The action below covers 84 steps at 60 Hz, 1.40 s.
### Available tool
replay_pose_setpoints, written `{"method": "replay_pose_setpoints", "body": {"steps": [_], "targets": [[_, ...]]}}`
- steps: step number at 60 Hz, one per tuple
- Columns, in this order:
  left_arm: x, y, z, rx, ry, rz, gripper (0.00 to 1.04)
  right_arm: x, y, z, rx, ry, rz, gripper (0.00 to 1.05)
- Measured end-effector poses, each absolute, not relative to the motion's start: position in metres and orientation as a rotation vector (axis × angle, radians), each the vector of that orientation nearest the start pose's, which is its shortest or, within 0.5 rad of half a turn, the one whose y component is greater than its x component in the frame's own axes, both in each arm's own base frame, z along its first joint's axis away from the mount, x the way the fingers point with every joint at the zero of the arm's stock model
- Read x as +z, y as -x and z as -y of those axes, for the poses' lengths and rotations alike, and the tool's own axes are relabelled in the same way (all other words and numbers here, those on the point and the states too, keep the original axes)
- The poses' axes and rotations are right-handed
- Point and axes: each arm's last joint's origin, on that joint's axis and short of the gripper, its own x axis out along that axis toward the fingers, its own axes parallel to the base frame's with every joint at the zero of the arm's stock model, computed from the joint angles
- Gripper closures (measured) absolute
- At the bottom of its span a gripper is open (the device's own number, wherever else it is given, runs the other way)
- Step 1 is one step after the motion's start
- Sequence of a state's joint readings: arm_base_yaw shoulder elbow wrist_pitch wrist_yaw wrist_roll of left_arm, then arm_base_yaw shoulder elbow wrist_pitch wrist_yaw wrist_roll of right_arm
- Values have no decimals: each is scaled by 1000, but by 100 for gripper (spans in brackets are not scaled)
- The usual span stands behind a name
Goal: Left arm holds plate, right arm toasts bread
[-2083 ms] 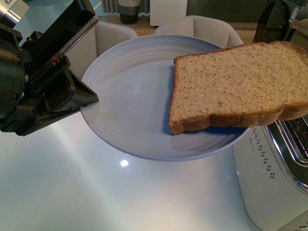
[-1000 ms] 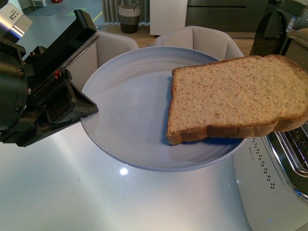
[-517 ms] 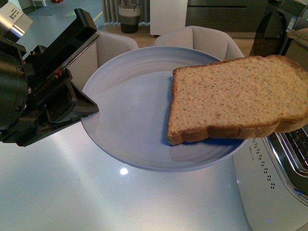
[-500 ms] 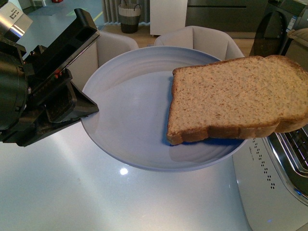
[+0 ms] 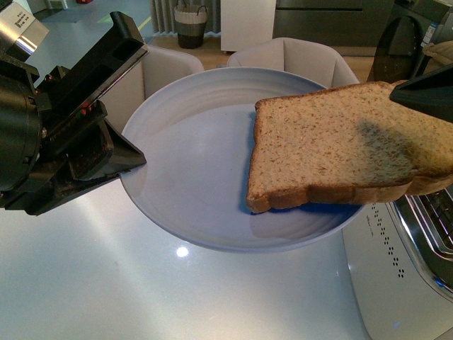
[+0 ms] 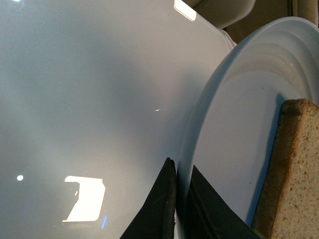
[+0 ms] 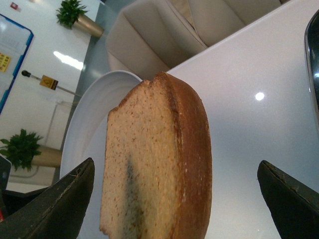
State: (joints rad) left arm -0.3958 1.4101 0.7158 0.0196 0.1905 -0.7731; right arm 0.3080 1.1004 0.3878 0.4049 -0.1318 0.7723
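The pale blue-grey plate (image 5: 191,163) hangs tilted above the white table, and my left gripper (image 5: 131,159) is shut on its left rim. In the left wrist view both black jaws of the left gripper (image 6: 179,199) pinch the plate's rim (image 6: 234,124). The bread (image 5: 333,149), a brown-crusted wholemeal slice, lies on the plate's right side and overhangs the rim. One black finger of my right gripper (image 5: 425,95) hovers over the slice's far right end and casts a shadow on it. In the right wrist view the right gripper (image 7: 175,164) is open, its fingers wide on both sides of the bread (image 7: 149,169) without touching it.
A white toaster (image 5: 403,262) with open slots stands at the table's right edge, just below the overhanging bread. Beige chairs (image 5: 290,49) stand behind the table (image 5: 141,283). A bin and cabinets are far behind.
The right gripper's finger has come into the front view at the top right, above the bread, and its shadow now falls on the slice. Plate, bread and left gripper stay put.
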Motion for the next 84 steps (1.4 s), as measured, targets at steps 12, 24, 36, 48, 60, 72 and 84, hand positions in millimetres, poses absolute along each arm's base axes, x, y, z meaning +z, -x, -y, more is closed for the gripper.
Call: {"method": "replay_pose_setpoints", "body": {"steps": [12, 24, 36, 48, 60, 72, 84], "targets": [[193, -256, 113, -270, 651, -859, 102, 195, -214, -76, 285, -739, -465, 9], [193, -256, 113, -270, 651, -859, 102, 196, -213, -79, 283, -736, -461, 45], [193, -256, 113, -270, 651, -859, 102, 197, -212, -79, 289, -743, -466, 78], [193, -256, 113, -270, 655, -860, 102, 226, -200, -69, 291, -730, -374, 101], [193, -256, 113, -269, 658, -861, 102, 266, -189, -45, 266, -659, -264, 101], [193, -256, 113, -268, 658, -860, 102, 296, -182, -19, 74, -381, -177, 101], [193, -256, 113, -268, 658, -861, 102, 290, -191, -10, -40, -143, -183, 101]]}}
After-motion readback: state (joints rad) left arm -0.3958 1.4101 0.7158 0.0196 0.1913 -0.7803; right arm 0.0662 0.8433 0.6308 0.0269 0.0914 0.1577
